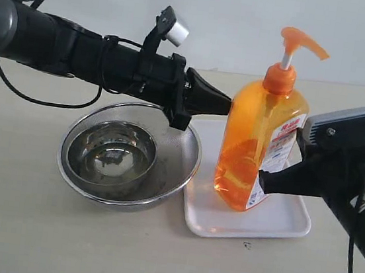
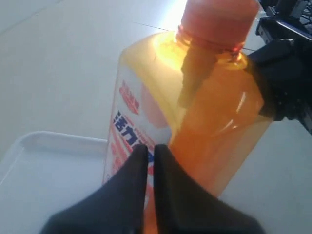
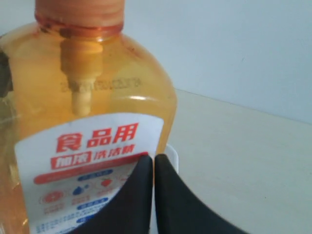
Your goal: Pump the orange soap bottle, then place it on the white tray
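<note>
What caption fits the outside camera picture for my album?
Closed left fingers and closed right fingers flank the orange soap bottle on the white tray, beside steel bowls.

Black left arm [image 1: 80, 51] with looping cable [image 1: 43, 101] and silver-capped camera [image 1: 175, 32]; black right arm [image 1: 347, 180] bearing grey screwed plate [image 1: 344, 123]; tapered black fingers [image 1: 210, 100].

on my left side of the pale beige tabletop [image 1: 25, 224] sits a wide, round steel strainer bowl [image 1: 179, 166] with a finely perforated wall, a smaller shiny steel bowl [image 1: 110, 157] nested upright inside it, and a plain whitish wall [image 1: 236, 23] behind the table.
</note>
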You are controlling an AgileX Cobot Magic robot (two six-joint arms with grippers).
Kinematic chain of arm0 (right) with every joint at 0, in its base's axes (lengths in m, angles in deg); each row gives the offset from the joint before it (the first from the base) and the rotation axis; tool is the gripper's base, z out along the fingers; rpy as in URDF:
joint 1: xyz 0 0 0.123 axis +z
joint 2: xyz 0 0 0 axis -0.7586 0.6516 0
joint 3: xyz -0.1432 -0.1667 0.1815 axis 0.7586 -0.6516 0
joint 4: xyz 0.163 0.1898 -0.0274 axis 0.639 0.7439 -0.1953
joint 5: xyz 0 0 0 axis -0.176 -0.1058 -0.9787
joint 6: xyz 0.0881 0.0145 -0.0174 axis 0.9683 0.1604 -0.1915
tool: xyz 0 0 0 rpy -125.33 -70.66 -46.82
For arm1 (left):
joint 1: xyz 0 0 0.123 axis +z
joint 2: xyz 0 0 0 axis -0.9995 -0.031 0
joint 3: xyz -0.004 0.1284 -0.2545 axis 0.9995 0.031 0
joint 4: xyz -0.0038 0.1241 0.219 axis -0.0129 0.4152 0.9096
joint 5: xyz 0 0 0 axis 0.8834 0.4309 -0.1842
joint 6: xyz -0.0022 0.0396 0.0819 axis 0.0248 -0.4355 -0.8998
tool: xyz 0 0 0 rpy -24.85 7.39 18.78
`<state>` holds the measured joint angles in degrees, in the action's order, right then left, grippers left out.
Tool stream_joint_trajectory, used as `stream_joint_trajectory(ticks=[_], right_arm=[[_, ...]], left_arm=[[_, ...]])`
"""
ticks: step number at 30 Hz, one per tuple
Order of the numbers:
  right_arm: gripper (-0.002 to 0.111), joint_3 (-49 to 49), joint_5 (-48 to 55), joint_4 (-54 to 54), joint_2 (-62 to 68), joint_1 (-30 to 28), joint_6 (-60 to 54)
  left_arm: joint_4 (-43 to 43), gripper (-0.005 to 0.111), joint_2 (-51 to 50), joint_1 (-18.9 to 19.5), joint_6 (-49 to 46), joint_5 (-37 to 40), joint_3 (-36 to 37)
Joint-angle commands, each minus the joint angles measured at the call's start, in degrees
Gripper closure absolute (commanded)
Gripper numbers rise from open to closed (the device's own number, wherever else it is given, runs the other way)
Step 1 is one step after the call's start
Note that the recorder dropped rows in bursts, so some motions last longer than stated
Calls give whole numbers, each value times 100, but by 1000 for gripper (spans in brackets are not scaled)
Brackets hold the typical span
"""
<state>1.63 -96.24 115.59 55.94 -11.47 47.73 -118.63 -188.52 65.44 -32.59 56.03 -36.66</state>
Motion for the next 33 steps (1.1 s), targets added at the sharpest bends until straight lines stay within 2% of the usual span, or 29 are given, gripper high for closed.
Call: stream_joint_trajectory(ticks=[1,6,13,20,26,33], right_arm=[[108,15,-185,-58,26,-23,41],[108,272,86,-234,29,-23,41],[108,508,235,-425,128,-23,41],[108,606,-64,-477,564,-23,30],[108,1065,273,-593,564,-23,-54],[108,1091,468,-414,564,-23,-290]], left_arm=[[195,102,1,-35,234,267,-38],[232,102,1,-35,342,704,-38],[376,102,1,-35,552,851,-38],[381,102,1,-35,587,826,-38],[331,102,1,-35,588,773,-38],[266,102,1,-35,588,530,-38]])
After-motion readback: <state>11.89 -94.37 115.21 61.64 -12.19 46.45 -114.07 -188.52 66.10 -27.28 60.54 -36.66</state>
